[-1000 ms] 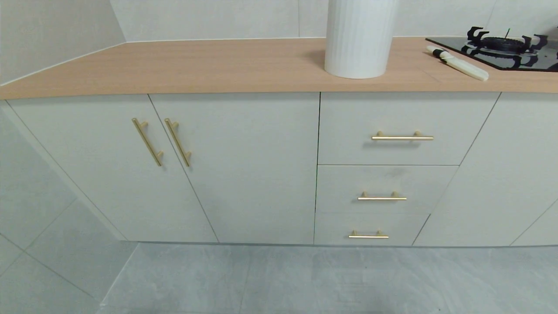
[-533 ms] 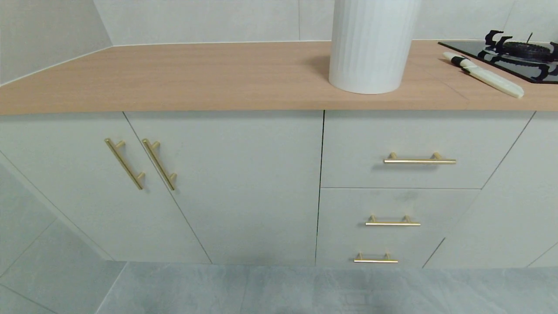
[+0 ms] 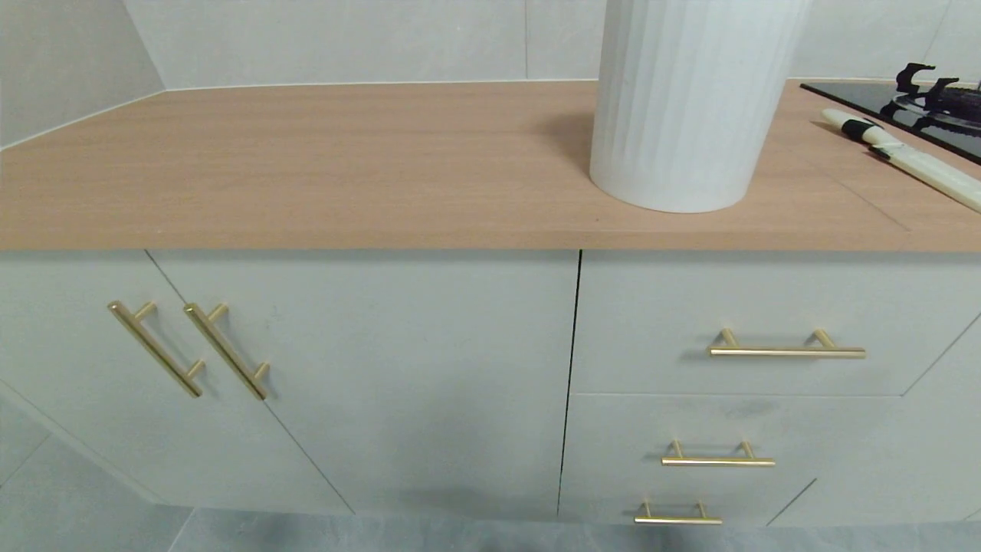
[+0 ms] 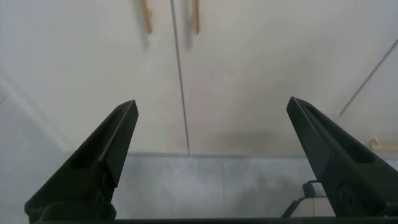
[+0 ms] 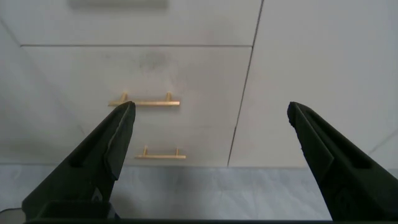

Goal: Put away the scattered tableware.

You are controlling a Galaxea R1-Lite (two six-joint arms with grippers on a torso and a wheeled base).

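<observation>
- One knife lies flat on the worktop beside the hob, right of one white ribbed container.
- Its long axis runs diagonally, handle toward the wall.
- Two door handles, three drawer handles.
- Left hand and right hand are spread wide and hold nothing, facing the cabinet fronts.

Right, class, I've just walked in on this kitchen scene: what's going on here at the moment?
Nothing is being handled yet. The left gripper and right gripper are both open and empty, low in front of the cabinet doors and the drawers, which are all shut. On the countertop a pale knife lies beside the stove, near a white ribbed container.
</observation>
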